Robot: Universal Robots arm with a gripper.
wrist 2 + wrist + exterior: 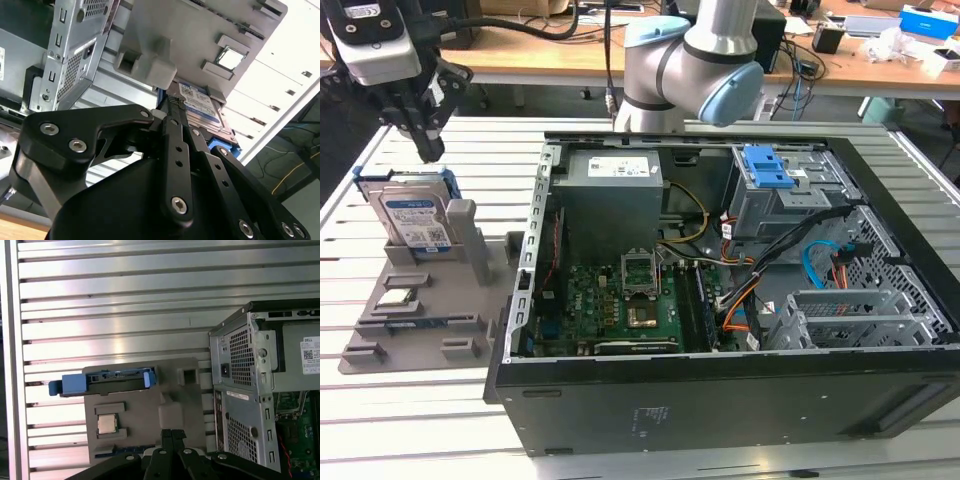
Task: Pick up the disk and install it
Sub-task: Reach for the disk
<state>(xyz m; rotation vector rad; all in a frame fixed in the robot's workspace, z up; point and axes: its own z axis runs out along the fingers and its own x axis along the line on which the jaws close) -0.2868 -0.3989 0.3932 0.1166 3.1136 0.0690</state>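
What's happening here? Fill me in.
A robot arm's gripper, shut and empty, hovers just above the disk. The disk stands upright in a grey holder on the table, at the exterior view's left of the open computer case. It has not been picked up or installed yet.

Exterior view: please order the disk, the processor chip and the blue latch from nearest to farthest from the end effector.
1. Flat silver metal disk, below the end effector.
2. Small square silver processor chip, on the grey tray.
3. Blue plastic latch, at the exterior view's right.
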